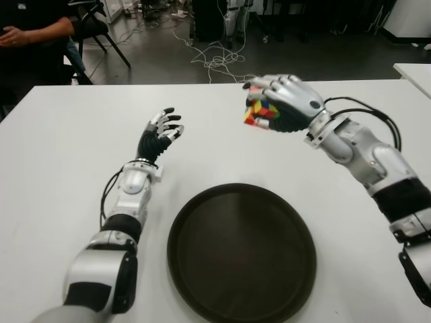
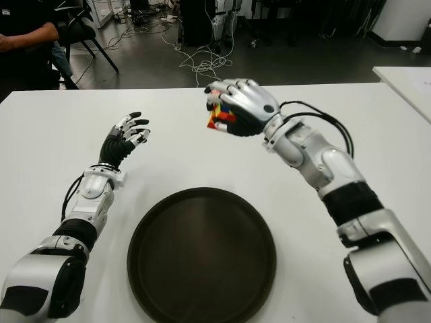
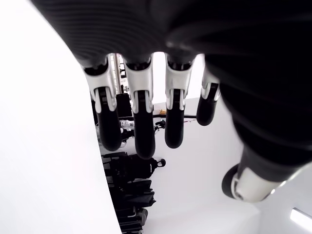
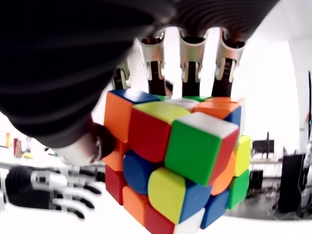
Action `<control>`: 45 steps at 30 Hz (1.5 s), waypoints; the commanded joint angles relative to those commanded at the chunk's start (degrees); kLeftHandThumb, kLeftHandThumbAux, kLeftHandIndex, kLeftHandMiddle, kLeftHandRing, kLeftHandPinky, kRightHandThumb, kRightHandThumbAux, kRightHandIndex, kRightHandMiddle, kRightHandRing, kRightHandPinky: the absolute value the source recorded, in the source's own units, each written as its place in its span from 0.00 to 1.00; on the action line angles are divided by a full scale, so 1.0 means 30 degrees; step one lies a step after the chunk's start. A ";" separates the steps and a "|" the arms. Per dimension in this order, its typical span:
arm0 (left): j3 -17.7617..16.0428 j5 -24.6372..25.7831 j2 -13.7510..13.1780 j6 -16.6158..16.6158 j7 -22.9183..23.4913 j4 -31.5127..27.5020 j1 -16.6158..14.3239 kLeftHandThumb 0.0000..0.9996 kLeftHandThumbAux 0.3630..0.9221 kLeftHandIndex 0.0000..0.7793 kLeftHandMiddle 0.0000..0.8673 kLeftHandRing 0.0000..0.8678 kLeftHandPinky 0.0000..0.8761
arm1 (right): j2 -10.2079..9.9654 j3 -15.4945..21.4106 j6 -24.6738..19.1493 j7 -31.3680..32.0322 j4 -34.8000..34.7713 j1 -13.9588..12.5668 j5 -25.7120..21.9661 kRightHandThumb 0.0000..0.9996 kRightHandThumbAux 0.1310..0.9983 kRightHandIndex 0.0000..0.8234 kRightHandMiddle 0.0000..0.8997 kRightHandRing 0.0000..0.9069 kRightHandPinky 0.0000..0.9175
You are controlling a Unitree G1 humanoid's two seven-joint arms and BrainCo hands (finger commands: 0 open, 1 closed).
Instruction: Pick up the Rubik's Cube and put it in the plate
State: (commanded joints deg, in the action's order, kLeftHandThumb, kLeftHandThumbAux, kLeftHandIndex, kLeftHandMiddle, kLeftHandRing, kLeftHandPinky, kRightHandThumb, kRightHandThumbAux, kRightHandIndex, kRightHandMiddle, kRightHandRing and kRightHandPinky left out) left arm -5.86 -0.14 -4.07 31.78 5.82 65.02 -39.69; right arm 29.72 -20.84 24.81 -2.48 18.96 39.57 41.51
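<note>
Left eye view: lying nearest, dark plate (image 1: 202, 269) on white table (image 1: 54, 161); hovering beside it, left hand (image 1: 160, 134), fingers spread, gripping nothing; clamping Rubik's Cube (image 1: 259, 113) aloft beyond the plate, right hand (image 1: 286, 101).

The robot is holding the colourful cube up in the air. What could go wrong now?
The right hand holds the Rubik's Cube above the bare white table, beyond the dark plate's far rim. If the fingers open here, the cube would probably land on the table and perhaps tumble a little.

The cube pokes out from the fingers, so it might slip on the way.

The open left hand shows left of the plate and looks clear.
</note>
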 joint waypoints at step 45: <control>0.0346 -0.0451 0.0010 0.0270 -0.0655 -0.0220 0.0163 0.12 0.53 0.22 0.29 0.32 0.36 | 0.1641 -0.0684 0.0984 1.3831 -0.5711 -0.4474 -1.0005 0.69 0.70 0.51 0.56 0.57 0.51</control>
State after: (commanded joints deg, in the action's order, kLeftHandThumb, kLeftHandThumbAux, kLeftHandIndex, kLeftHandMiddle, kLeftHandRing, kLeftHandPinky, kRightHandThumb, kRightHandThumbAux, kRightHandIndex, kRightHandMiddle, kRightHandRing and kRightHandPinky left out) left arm -4.83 -1.50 -4.03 32.59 3.85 64.36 -39.20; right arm 34.64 -22.89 27.77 39.01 1.83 26.15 11.50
